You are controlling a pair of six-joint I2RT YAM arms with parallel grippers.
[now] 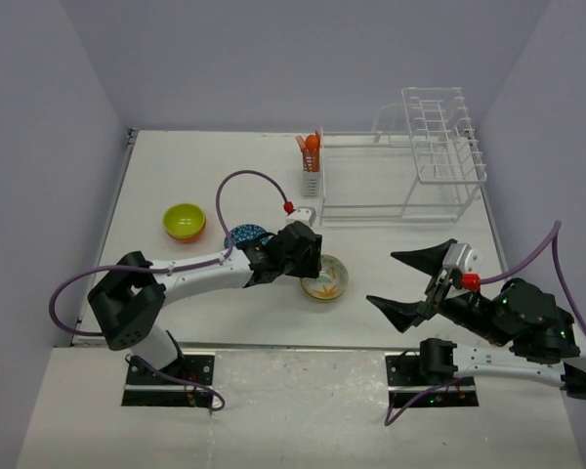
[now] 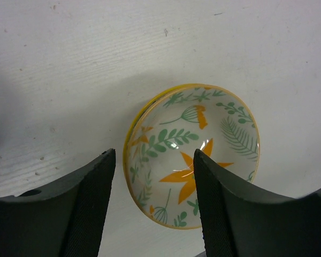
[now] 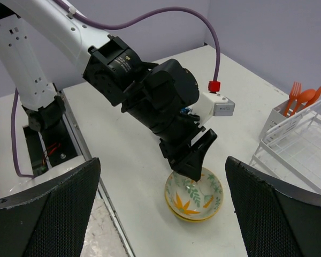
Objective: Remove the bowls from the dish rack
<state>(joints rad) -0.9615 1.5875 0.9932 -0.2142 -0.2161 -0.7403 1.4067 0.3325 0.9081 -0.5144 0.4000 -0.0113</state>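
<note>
The cream bowl with orange-green leaf print (image 1: 325,278) sits upright on the table, also in the left wrist view (image 2: 203,144) and the right wrist view (image 3: 195,195). A yellow rim shows under it. My left gripper (image 1: 306,259) hovers just above its back-left rim, open and empty (image 2: 154,152). My right gripper (image 1: 383,278) is open and empty, to the right of the bowl (image 3: 161,160). The lime-green bowl (image 1: 184,220) sits stacked on an orange-red one at the left. The blue patterned bowl (image 1: 244,234) is partly hidden behind my left arm. The white dish rack (image 1: 447,137) holds no bowls.
The cutlery basket (image 1: 311,182) at the rack's left end holds orange utensils (image 1: 311,147), which also show in the right wrist view (image 3: 302,99). Purple walls close in the table on three sides. A purple cable loops above the left arm.
</note>
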